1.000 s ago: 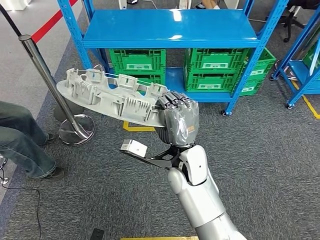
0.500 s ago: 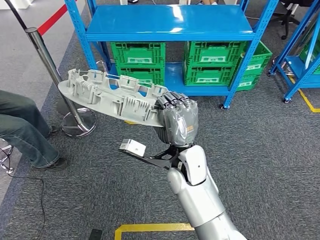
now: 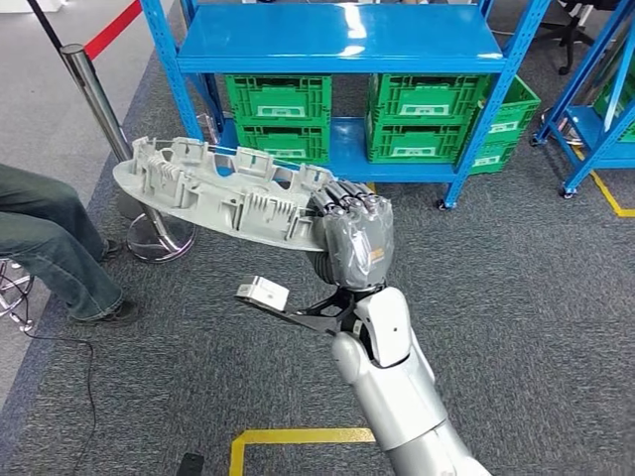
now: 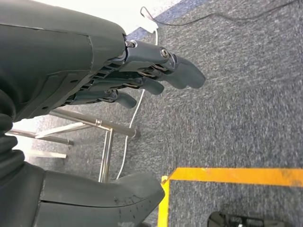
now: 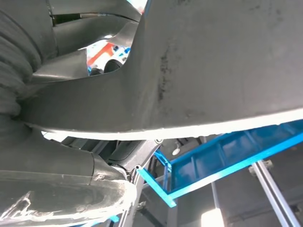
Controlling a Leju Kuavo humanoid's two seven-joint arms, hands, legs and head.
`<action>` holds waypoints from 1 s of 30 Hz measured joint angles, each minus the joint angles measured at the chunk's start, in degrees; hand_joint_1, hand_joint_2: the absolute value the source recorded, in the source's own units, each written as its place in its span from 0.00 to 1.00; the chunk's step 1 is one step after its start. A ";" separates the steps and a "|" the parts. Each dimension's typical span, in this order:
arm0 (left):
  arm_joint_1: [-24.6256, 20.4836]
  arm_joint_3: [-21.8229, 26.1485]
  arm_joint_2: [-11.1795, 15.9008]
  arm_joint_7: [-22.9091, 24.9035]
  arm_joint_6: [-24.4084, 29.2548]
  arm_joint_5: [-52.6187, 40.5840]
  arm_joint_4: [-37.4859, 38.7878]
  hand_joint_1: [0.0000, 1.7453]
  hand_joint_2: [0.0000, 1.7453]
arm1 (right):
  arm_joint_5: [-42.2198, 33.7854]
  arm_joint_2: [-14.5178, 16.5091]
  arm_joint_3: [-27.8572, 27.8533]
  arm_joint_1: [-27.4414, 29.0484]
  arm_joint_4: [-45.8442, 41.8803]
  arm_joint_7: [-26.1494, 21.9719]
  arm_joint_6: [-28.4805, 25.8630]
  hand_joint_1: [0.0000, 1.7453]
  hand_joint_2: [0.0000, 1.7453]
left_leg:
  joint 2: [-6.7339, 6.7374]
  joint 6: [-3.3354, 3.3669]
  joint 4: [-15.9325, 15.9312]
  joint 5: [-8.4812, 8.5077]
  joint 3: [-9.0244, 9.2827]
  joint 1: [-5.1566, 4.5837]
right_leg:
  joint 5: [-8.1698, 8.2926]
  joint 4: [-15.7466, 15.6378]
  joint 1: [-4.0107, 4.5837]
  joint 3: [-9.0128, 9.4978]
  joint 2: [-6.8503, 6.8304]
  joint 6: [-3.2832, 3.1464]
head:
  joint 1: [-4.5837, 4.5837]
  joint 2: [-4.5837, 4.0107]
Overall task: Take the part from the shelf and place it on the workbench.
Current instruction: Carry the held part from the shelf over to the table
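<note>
Grey carpet is covering the floor (image 3: pixel 524 327), marked with yellow tape (image 3: pixel 300 436), and a blue metal shelf (image 3: pixel 337 45) is standing ahead with green crates (image 3: pixel 279 114) stacked on its lower level. A person's legs (image 3: pixel 53 243) are showing at the left edge, beside a chrome barrier post (image 3: pixel 101 109).

The right hand (image 3: pixel 352 238) is gripping the part (image 3: pixel 217 193), a long pale grey moulded plastic piece with ribs and clips along its upper side. The fingers are wrapping tightly over one end, so the rest of the piece is sticking out sideways toward the robot's left, roughly level and well above the carpet. Holding it by the end probably puts a lot of leverage on the grip, which may be why the fingers are clamping so firmly. In the right wrist view the part's dark underside (image 5: pixel 221 71) is passing right over the camera.

The left hand (image 4: pixel 107 94) is hanging over the carpet, holding nothing, its fingers extended and apart from the thumb.

The part is off the shelf, so the carry to the workbench appears to be underway.
</note>
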 joint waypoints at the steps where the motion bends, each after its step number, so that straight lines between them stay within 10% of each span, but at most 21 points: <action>1: 0.00 0.08 0.00 0.00 -0.01 0.00 0.00 0.00 1.00 | 0.02 0.00 0.01 0.00 0.02 0.11 0.00 1.00 1.00 | 0.02 0.07 0.01 0.14 -0.13 0.03 | 0.16 0.02 0.00 -0.19 0.04 0.06 | -0.02 0.00; 13: -0.01 0.43 0.08 0.28 -0.19 -0.34 0.00 0.00 1.00 | 2.02 0.00 0.45 -0.12 0.50 1.62 0.01 1.00 1.00 | 0.00 -1.10 -0.71 1.38 -0.51 0.26 | 0.82 0.38 0.26 -1.13 0.05 -0.79 | -0.01 0.00; 30: -0.02 0.57 0.10 0.49 -0.26 -0.54 0.00 0.00 1.00 | 3.87 0.03 1.01 -0.22 0.95 2.87 0.00 1.00 1.00 | -0.01 -0.87 -0.62 1.52 -0.87 0.15 | 1.20 0.23 0.10 -1.37 -0.01 -0.64 | 0.00 0.00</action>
